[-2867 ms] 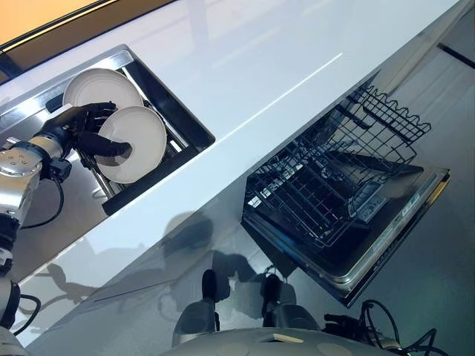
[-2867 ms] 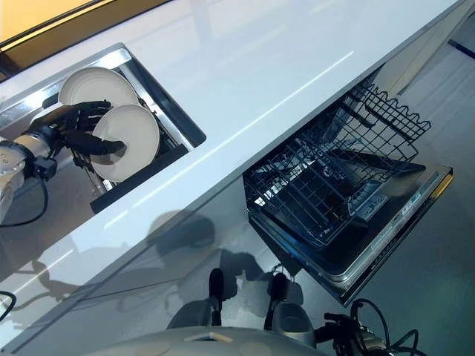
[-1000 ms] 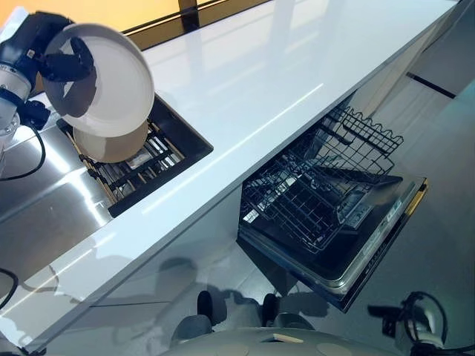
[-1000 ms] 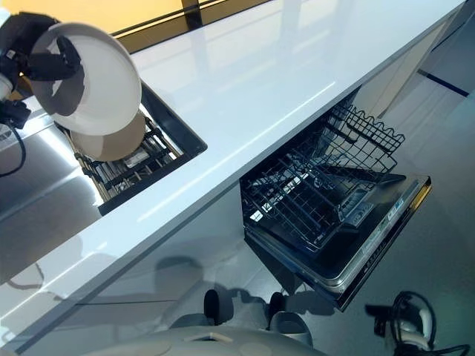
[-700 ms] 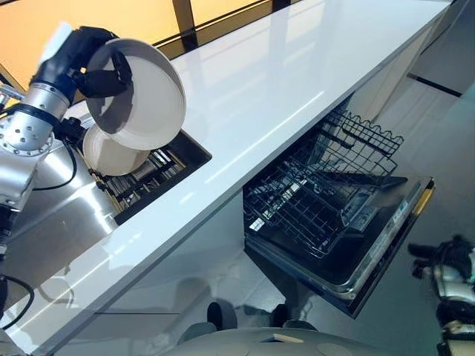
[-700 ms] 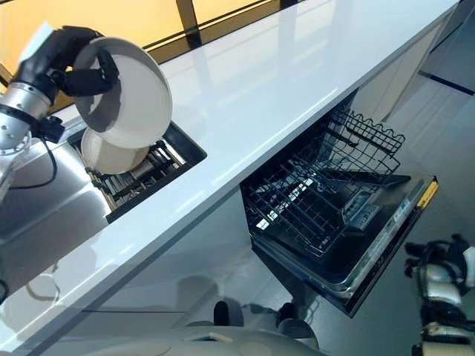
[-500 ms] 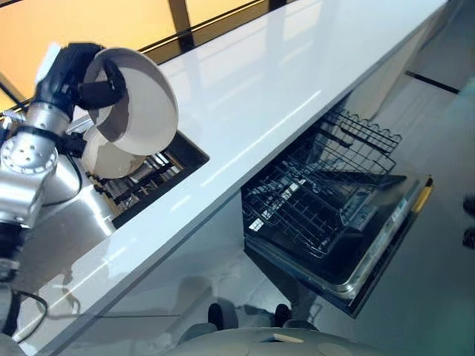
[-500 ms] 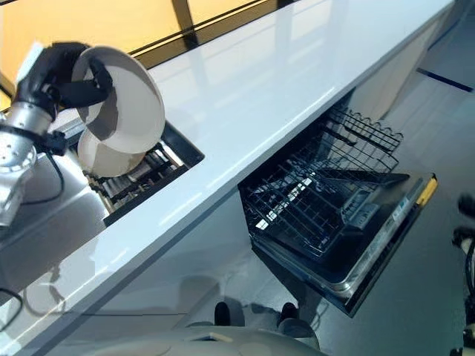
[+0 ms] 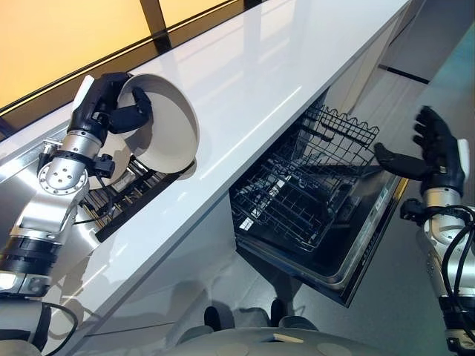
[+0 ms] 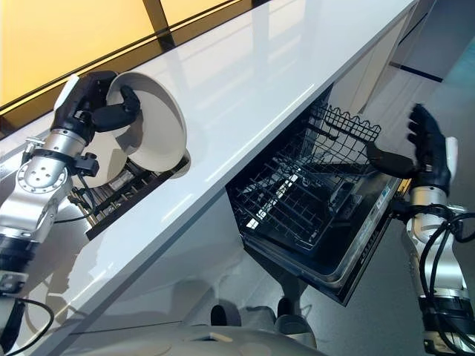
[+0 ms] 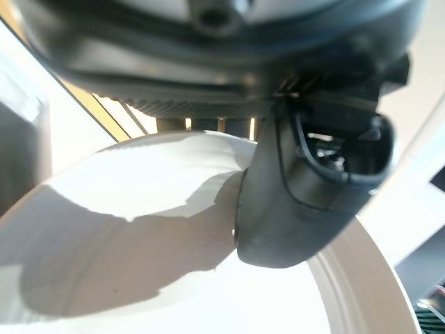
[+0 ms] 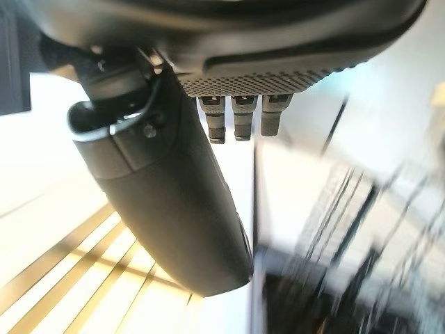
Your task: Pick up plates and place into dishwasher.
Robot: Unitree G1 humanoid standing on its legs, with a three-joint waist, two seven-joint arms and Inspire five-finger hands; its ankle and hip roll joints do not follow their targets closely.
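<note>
White plate (image 9: pixel 165 126) hangs above the worktop (image 9: pixel 252 67) at far left, its rim pinched by the left robot hand (image 9: pixel 104 110). Right robot hand (image 9: pixel 434 152) spreads empty over the dishwasher (image 9: pixel 326 200). Likely stiff, slippery and breakable, so grip the rim.

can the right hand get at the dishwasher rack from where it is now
Probably yes. The right hand hangs open beside the pulled-out dishwasher rack, on its far side from the counter, with nothing between them. The left hand holds the plate up over the counter.
</note>
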